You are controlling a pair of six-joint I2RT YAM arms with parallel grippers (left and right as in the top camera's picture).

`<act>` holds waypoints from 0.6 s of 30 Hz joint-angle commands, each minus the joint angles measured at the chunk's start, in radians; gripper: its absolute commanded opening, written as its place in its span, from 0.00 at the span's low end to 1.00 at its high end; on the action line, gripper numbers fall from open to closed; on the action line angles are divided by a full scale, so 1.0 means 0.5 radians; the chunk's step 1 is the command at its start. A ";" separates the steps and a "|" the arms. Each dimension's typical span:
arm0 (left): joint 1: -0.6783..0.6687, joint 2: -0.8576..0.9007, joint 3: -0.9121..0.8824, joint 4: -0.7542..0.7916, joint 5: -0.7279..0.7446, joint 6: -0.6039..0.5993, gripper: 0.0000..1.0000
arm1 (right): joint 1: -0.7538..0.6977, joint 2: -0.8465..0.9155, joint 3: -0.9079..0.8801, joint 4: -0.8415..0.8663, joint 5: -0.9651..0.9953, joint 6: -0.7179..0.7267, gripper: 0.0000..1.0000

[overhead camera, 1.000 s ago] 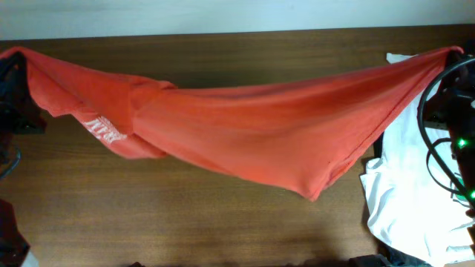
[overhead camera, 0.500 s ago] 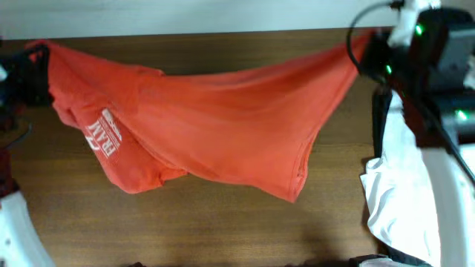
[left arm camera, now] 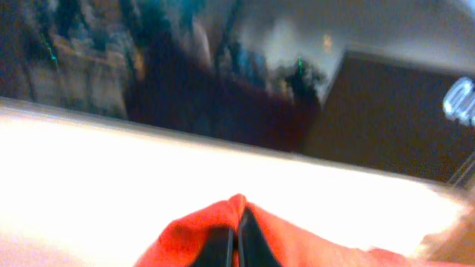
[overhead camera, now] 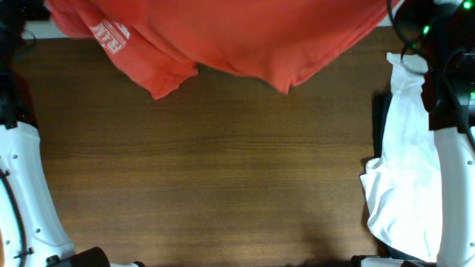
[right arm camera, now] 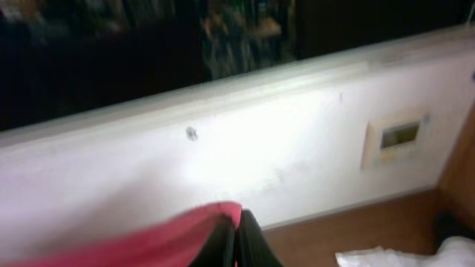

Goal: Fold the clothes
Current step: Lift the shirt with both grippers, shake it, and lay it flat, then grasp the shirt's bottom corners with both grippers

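Observation:
The orange-red T-shirt [overhead camera: 237, 37] of the clothes hangs stretched across the far edge of the table, held up at both ends. Its white print [overhead camera: 110, 33] shows near the left end, and a fold droops lowest at the left [overhead camera: 159, 85]. My left gripper [left arm camera: 237, 221] is shut on a pinch of the shirt's cloth [left arm camera: 189, 233]. My right gripper [right arm camera: 237, 221] is shut on the other end [right arm camera: 171, 236]. In the overhead view both grippers sit at the top corners, mostly hidden by cloth and frame edge. White T-shirts [overhead camera: 404, 170] lie heaped on the right.
The brown wooden table [overhead camera: 223, 170] lies bare below the hanging shirt. My white left arm [overhead camera: 26, 185] stands along the left edge and my right arm [overhead camera: 454, 185] along the right, over the white heap. A white wall [right arm camera: 260, 141] runs behind the table.
Both grippers have carried the shirt toward the far edge. It has gone from sagging over mid-table to hanging along the top of the overhead view. Both grips stay shut.

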 commanded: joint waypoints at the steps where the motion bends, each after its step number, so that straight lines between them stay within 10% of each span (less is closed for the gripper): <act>1: 0.006 0.011 0.011 -1.073 0.236 0.372 0.00 | -0.022 0.086 0.027 -0.523 0.025 0.004 0.04; 9: -0.195 0.435 0.002 -2.735 -0.287 0.972 0.00 | -0.006 0.520 0.002 -1.956 -0.237 -0.087 0.04; 18: -0.340 0.506 -0.854 -2.693 -0.533 0.971 0.00 | -0.006 0.568 -0.658 -2.058 -0.243 -0.089 0.04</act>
